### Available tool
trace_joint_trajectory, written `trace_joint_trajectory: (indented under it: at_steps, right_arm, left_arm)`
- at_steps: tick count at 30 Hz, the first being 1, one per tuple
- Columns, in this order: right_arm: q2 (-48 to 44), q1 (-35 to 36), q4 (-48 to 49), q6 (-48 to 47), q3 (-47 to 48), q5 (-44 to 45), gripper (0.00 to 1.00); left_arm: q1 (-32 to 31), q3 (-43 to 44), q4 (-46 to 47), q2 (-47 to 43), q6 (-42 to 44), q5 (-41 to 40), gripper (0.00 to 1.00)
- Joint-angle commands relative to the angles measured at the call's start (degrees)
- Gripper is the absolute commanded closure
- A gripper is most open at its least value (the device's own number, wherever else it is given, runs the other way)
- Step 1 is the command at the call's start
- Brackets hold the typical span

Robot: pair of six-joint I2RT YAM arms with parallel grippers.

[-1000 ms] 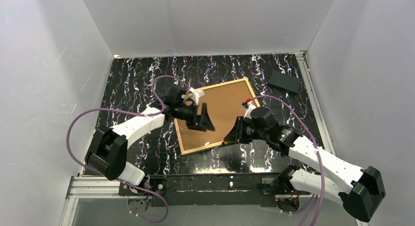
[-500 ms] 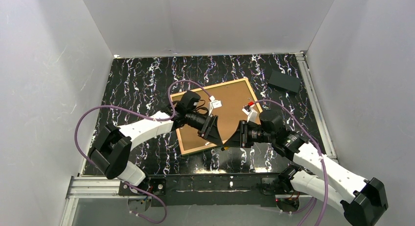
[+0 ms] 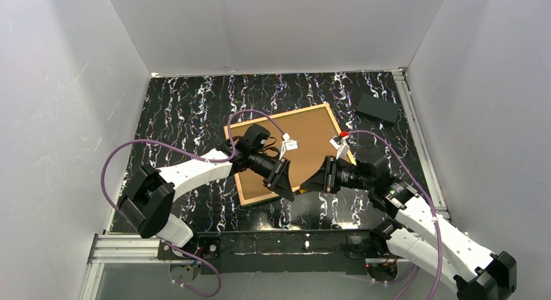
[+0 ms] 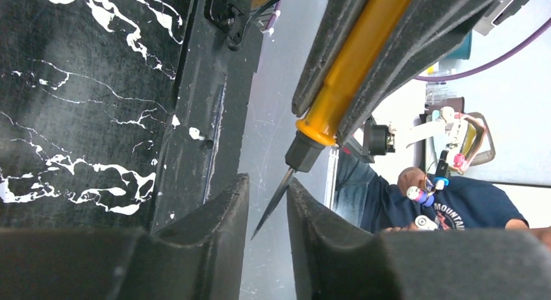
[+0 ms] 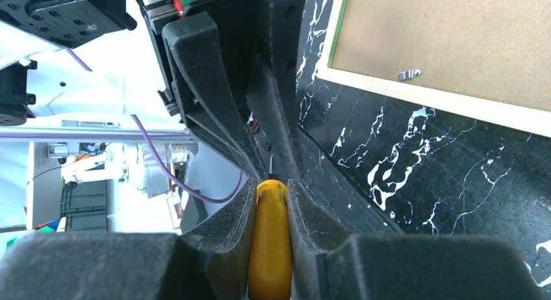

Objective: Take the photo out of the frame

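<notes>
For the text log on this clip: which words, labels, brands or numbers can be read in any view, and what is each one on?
"MOIN", with its end cut off: pale lettering on the dark blue shirt of a person beyond the table, in the left wrist view.
Small white print on the black boxy housing, upper left in the right wrist view: too small to read.
Top view: no readable text.

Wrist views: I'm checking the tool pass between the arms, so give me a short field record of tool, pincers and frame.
tool: yellow-handled tool with a pointed metal tip
right pincer: shut on the handle
left pincer: jaws narrowly apart either side of the tip
frame: face down on the table, brown backing up
photo: not visible
</notes>
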Motion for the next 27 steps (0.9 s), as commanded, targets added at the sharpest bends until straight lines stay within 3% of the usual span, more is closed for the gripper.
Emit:
trace_joint_trajectory:
  at_steps: [1,4,7,11,15,18,23,27]
  right_arm:
    - [-0.2,-0.2,6.2,1.6,0.5,-2.4,0.99]
    - [0.7,-0.2,4.6,0.7,2.0,-3.1,0.99]
    - [1.1,-0.2,1.8,-1.3,3.3,-3.7,0.96]
    - [1.3,-0.4,-3.8,-5.3,4.8,-4.9,0.53]
    - [1.2,-0.8,-5.6,-8.4,4.9,-8.6,0.36]
    - [2.2,-0.9,-7.3,-10.7,5.8,-10.3,0.35]
    - [3.9,-2.3,-5.6,-12.7,5.6,-15.5,0.47]
    - [4.3,-5.2,1.5,-10.8,3.1,-21.5,0.48]
  left_arm:
    - [-0.2,0.4,3.7,-1.4,-3.3,3.0,0.79]
    - [-0.2,0.7,4.1,-1.6,-3.0,3.4,1.00]
    - [-0.3,0.9,2.5,-1.7,-2.1,3.4,1.00]
    - [-0.2,0.8,2.4,-2.0,-1.5,4.2,1.00]
    - [-0.2,0.7,3.2,-1.9,-1.8,6.0,1.00]
    - [-0.2,0.6,4.0,-2.0,-2.3,7.5,1.00]
    - [-0.3,0.1,5.3,-1.7,-3.0,10.2,1.00]
    - [-0.3,-1.1,10.7,-1.5,-7.0,12.1,1.00]
